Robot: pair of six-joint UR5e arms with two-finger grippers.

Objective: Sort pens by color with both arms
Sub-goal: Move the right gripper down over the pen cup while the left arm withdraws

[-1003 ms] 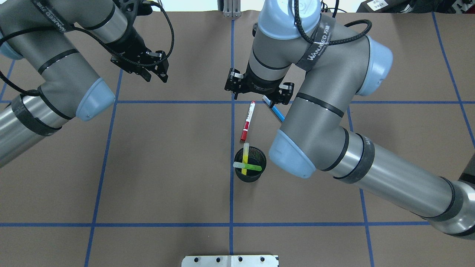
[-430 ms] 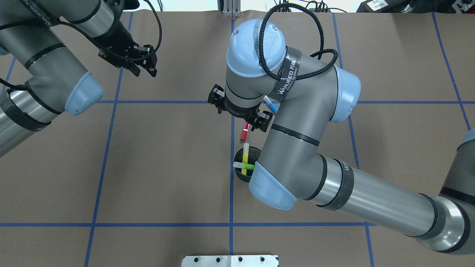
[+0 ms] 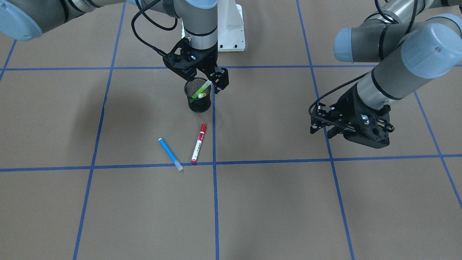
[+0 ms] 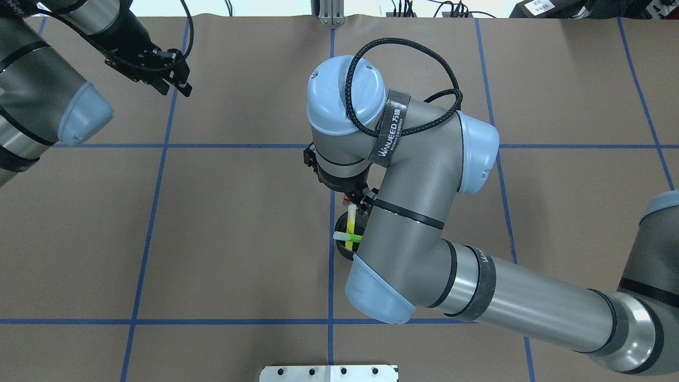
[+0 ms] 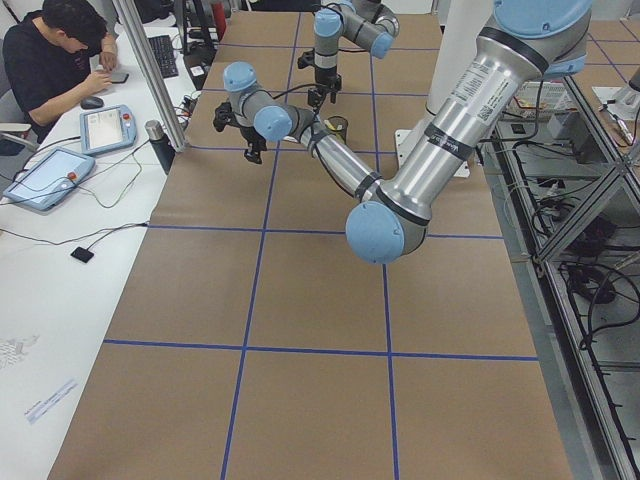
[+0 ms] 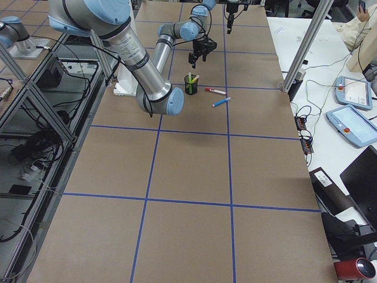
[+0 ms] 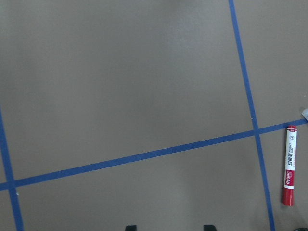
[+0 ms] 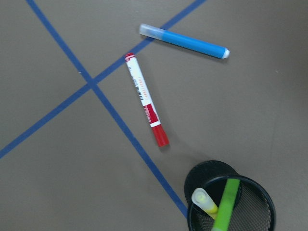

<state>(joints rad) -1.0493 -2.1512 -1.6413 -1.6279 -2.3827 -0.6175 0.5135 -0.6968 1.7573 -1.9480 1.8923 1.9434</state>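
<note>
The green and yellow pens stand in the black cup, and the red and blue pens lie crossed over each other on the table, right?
Not crossed: the red pen and the blue pen lie apart on the table, as the right wrist view shows. The green pen and yellow pen are in the black cup.

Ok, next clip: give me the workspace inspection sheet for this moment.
Surface: brown paper-covered table with blue tape grid.
Job's things: blue pen and red-capped white-barrelled pen lie flat, apart; lime green pen and yellow pen stand in black mesh cup.
Clutter: nothing seen.
Grippers: right gripper open, empty, hovering by the cup; left gripper open, empty, over bare table.
Cables: black braided cable loops above right arm, off the table.
Surroundings: seated person at side bench with teach pendants.
</note>
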